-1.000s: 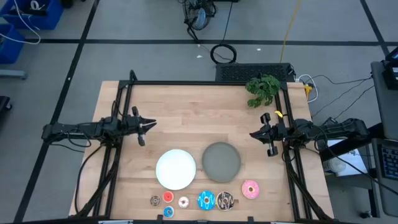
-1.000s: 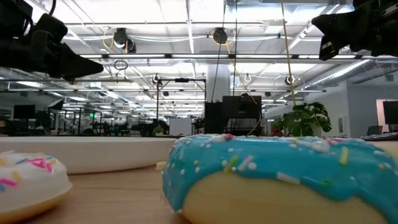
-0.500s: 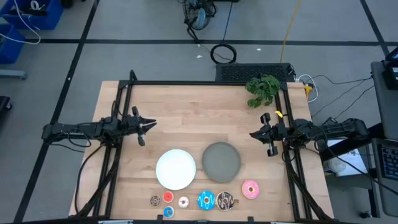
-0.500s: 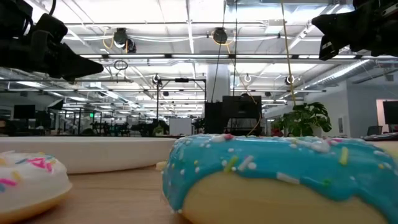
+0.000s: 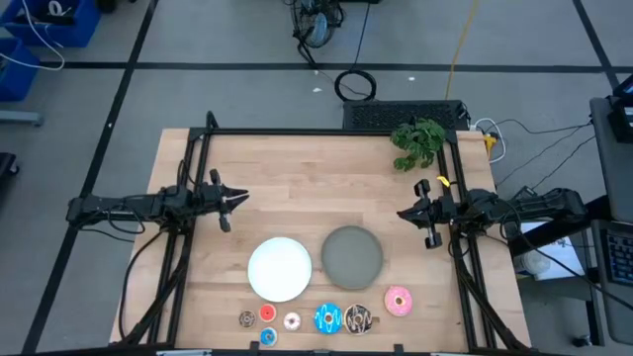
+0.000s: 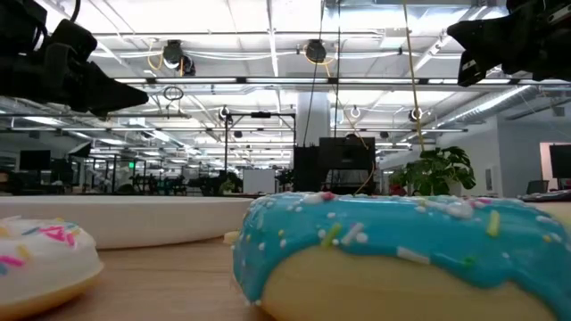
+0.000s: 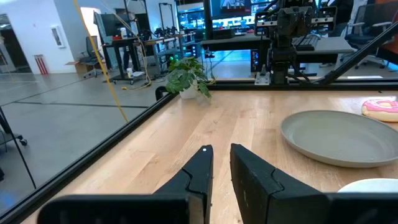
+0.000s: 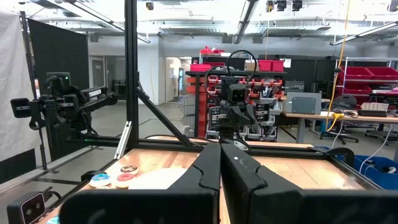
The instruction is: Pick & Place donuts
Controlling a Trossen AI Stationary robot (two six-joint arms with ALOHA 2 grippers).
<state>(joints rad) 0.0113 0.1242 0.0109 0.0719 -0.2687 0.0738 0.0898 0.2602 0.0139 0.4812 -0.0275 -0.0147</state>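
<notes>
left gripper (image 5: pixel 233 201) slightly open, empty | right gripper (image 5: pixel 408 213) clenched, empty | your donuts (image 5: pixel 327 318) sit in a row at table edge (image 5: pixel 297 158)

Left tool (image 5: pixel 235 200) — fingers slightly apart, aloft; right tool (image 5: pixel 407 214) — fingers together, aloft

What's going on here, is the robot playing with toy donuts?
Nothing is being handled right now. The left gripper and the right gripper hover at opposite sides of the table, jaws nearly shut and holding nothing. The donuts lie in a row along the near edge: the pink donut, the blue donut, the brown donut and several tiny ones. The white plate and grey plate above them have nothing on them.
</notes>
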